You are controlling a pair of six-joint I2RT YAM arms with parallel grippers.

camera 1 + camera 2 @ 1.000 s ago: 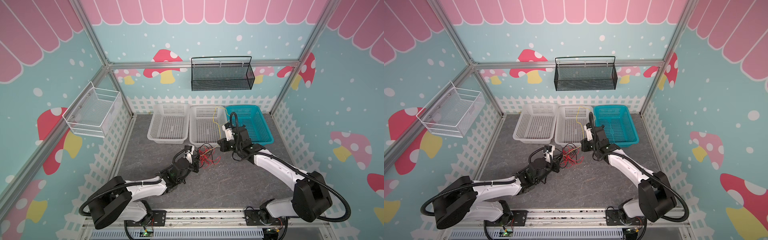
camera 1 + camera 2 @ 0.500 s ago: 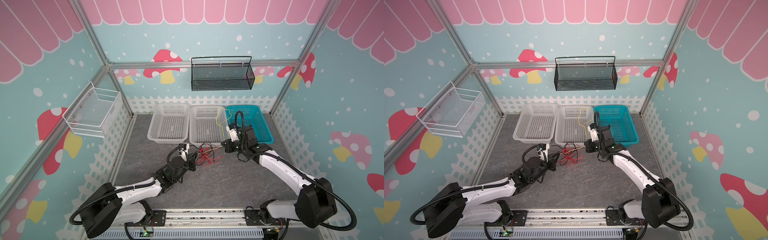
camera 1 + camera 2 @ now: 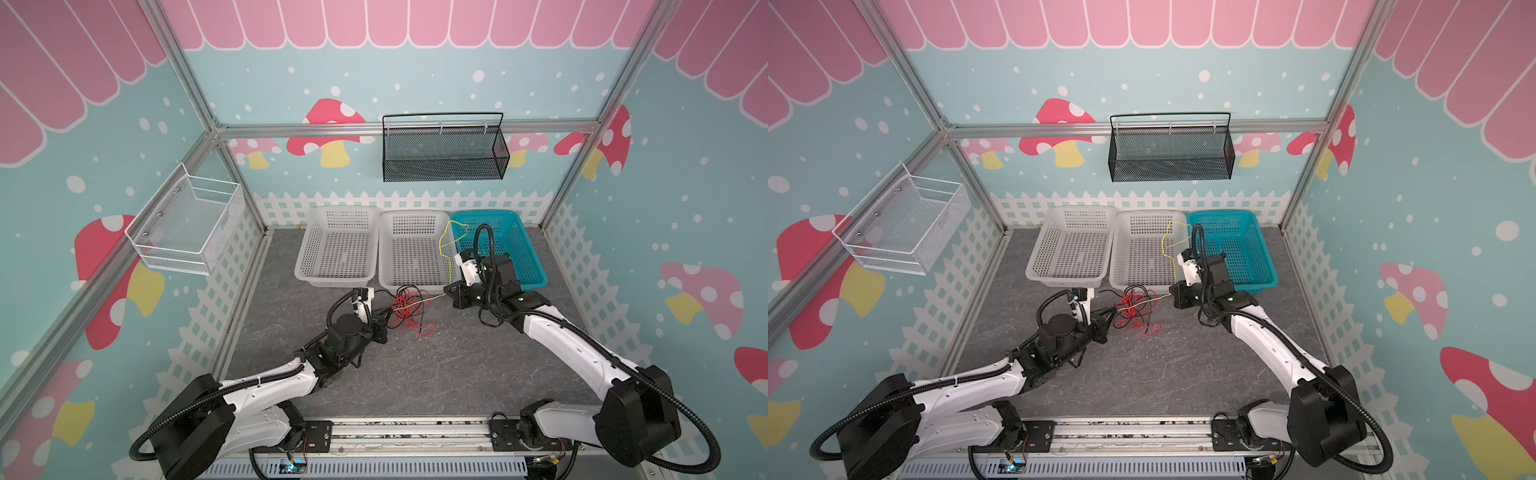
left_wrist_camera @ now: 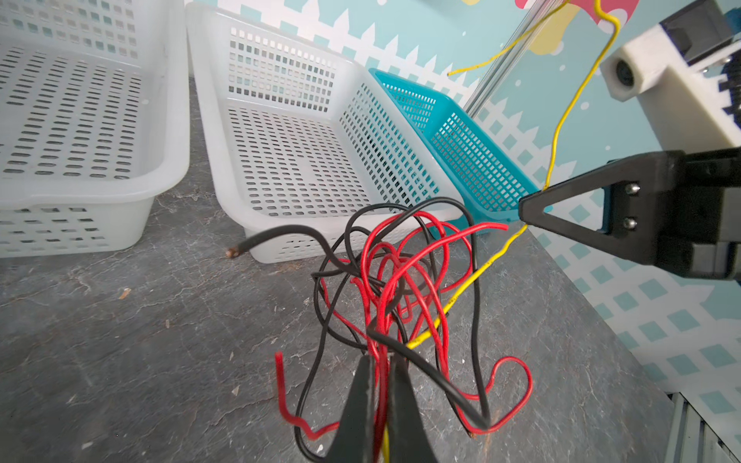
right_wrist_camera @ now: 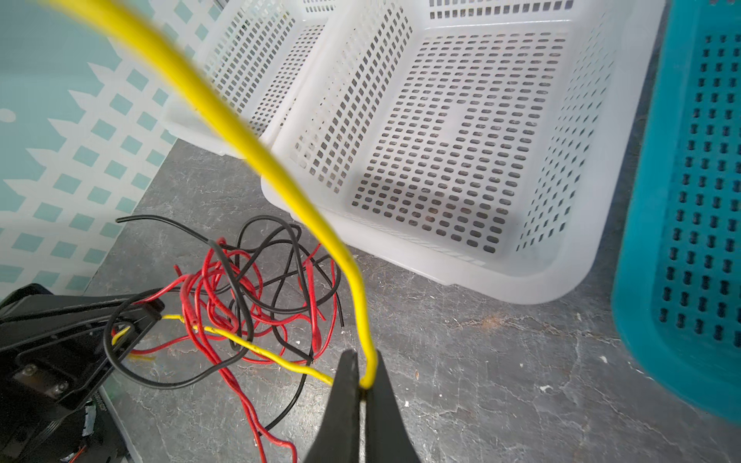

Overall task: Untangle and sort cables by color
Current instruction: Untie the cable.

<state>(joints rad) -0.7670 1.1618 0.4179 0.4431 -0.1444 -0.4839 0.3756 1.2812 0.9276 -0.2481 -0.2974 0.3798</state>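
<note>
The right gripper (image 5: 363, 373) is seen clamped shut on the yellow cable (image 5: 280, 176), which is pinched right at the fingertips. Opposite, the left gripper (image 4: 381, 360) is closed on the tangle of red and black cables (image 4: 401, 280), held up above the grey tabletop (image 3: 457, 374) in front of the middle white basket (image 3: 415, 214). Now the point to be watched: the yellow cable is stretched straight from one gripper to the other, through the tangle, and its end appears to be caught in the left jaws too. Its free length is arched up over the baskets. A pull along that line, away from the left gripper, seems called for, and the right arm is placed for it.
</note>
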